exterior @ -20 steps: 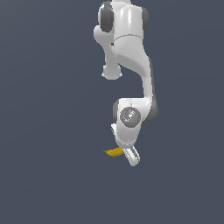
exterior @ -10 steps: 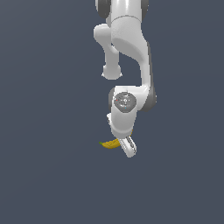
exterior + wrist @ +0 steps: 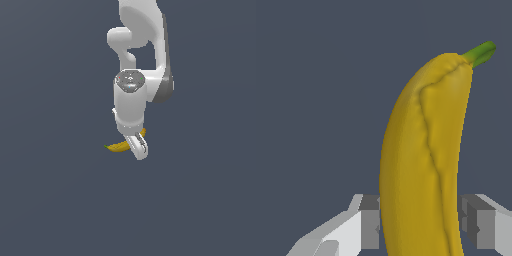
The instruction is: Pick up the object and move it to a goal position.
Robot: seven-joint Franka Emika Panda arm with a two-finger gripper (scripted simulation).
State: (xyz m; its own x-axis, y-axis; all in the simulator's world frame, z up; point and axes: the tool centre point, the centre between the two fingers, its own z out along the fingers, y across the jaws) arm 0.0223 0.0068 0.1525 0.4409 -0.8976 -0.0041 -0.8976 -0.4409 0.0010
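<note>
The banana is yellow and curved with a green stem tip. It is held crosswise in my gripper, sticking out toward the exterior view's left, with a bit showing on the other side of the fingers. In the wrist view the banana fills the middle, its stem tip pointing away, and both fingers press on its sides. My gripper is shut on the banana, which hangs in the air over the dark grey floor.
The white arm comes down from the exterior view's top. A plain dark grey surface surrounds everything. No goal marker shows.
My gripper has carried the banana upward and slightly toward the exterior view's left. The wrist has turned, so the hand now hangs more vertically.
</note>
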